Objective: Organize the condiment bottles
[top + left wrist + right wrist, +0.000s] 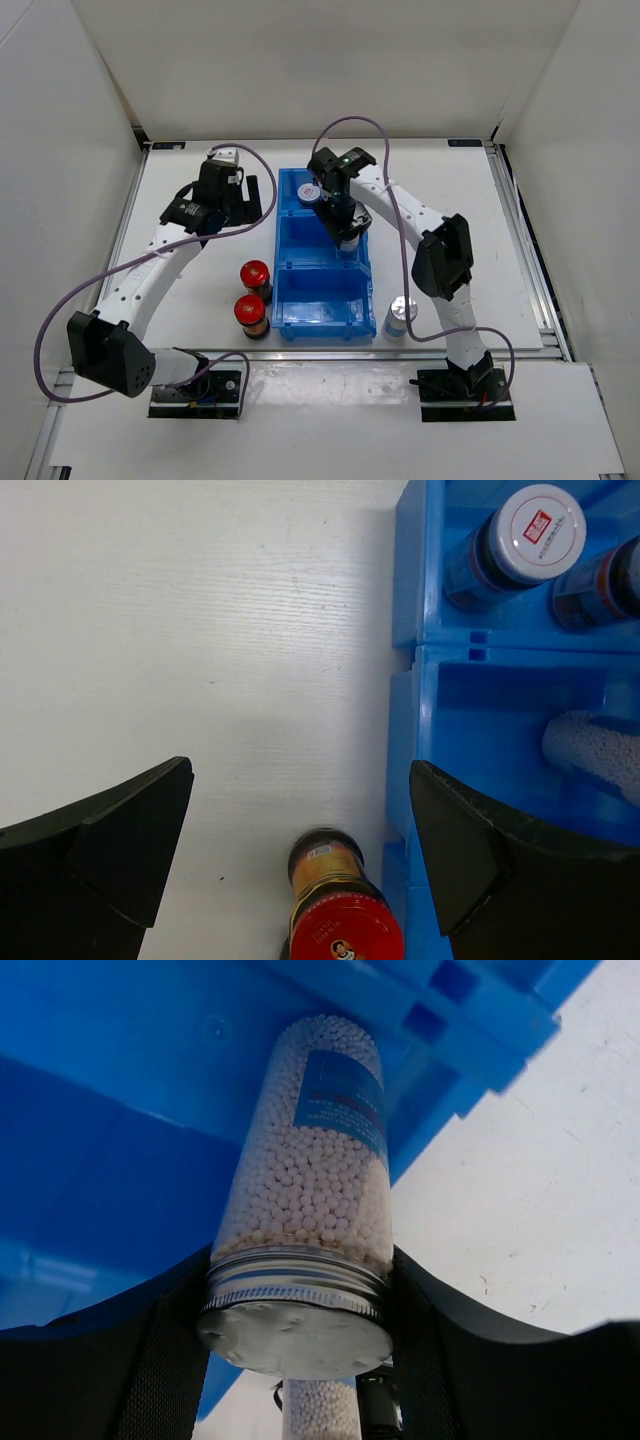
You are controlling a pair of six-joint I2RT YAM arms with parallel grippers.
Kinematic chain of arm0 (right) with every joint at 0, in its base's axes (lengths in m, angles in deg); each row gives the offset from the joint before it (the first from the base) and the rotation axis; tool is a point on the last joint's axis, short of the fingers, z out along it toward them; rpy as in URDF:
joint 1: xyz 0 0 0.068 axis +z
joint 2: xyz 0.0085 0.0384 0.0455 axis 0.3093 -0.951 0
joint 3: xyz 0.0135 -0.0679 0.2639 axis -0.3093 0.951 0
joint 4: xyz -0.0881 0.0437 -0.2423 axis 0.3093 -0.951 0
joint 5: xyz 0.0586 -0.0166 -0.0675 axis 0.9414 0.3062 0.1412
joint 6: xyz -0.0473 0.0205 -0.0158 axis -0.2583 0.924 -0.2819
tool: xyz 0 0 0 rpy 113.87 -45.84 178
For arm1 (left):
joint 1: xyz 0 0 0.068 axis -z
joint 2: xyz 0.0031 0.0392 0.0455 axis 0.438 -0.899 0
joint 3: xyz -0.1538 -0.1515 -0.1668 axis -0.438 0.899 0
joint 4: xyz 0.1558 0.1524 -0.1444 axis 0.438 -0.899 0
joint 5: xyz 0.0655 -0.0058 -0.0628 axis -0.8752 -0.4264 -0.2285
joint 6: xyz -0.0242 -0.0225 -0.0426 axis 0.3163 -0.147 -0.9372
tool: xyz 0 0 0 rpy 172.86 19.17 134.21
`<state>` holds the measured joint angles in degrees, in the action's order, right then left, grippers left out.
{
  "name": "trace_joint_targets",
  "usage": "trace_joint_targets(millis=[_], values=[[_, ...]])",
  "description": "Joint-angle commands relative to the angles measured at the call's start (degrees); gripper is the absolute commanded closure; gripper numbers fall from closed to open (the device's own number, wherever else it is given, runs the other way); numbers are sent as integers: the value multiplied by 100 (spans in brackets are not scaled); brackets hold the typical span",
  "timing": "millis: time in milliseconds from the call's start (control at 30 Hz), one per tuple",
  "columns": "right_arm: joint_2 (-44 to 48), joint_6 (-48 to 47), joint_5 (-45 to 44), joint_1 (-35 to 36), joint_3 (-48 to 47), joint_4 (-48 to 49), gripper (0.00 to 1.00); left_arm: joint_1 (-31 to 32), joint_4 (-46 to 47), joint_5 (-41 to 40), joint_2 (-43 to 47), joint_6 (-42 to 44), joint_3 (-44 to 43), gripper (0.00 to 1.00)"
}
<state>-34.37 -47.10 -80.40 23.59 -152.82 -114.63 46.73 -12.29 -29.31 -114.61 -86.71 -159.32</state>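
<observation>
Silver-capped and packed with tiny white beads, a clear cylindrical jar [310, 1180] with a blue label is pinched at its ribbed metal neck by the black fingers of the right gripper [298, 1305], its body reaching into the middle compartment of the glossy blue plastic bin [322, 300]. Two more blue-labelled jars [525, 535] stand in the far compartment, one bearing a red mark on its pale round cap; another silver-capped jar [401, 316] stands on the white grained table [200, 630] just right of the bin, and two dark red-capped jars [255, 277] stand just left of it. The left gripper [300, 770] hovers spread wide, holding nothing, beside the bin's left wall.
</observation>
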Motion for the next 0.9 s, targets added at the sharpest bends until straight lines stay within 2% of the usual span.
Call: trace_joint_targets(millis=[0, 33, 67, 167, 200, 233, 333, 467, 533, 567, 600, 667, 700, 733, 800, 867], values=[[-87, -88, -149, -21, -535, -472, 70, 16, -5, -134, 282, 49, 78, 0], [-158, -36, -237, -73, -588, -568, 64, 16, -5, -134, 282, 49, 78, 0], [-219, -35, -238, -74, -588, -569, 52, 16, -5, -134, 282, 49, 130, 0], [-220, -35, -238, -126, -588, -569, 26, 16, 48, -134, 334, 49, 130, 0], [-220, 17, -238, -126, -640, -569, 9, 16, 48, -134, 335, 49, 130, 0], [-159, 17, -238, -126, -641, -621, 1, 16, 48, -134, 335, 49, 130, 0], [-53, 209, -527, -126, -1034, -892, 1, 16, 48, -134, 335, -4, 192, 0], [96, 683, -1404, -126, -1921, -1682, 1, 16, -5, -134, 335, -4, 192, 0], [716, 860, -1958, 66, -1645, -1685, 1, 16, -5, -134, 335, -4, 192, 0], [999, 861, -2265, 224, -1364, -1372, 1, 16, -5, -134, 335, -56, 192, 0], [1289, 861, -2346, 304, -648, -1195, 1, 16, -5, -134, 335, -57, 192, 0], [2212, 914, -2190, 357, 286, -799, 1, 16, -5, -134, 335, -57, 192, 0], [2519, 1053, -2015, 357, 813, -493, 1, 16, -5, -134, 335, -57, 192, 0], [3097, 1254, -1552, 357, 1888, -368, 1, 16, -5, -134, 335, -109, 192, 0], [3819, 1344, -874, 182, 2722, -279, 1, 16, -5, -134, 335, -109, 245, 0], [4295, 1344, -206, 312, 3625, -217, 1, 16, 65, -134, 335, -109, 297, 0]])
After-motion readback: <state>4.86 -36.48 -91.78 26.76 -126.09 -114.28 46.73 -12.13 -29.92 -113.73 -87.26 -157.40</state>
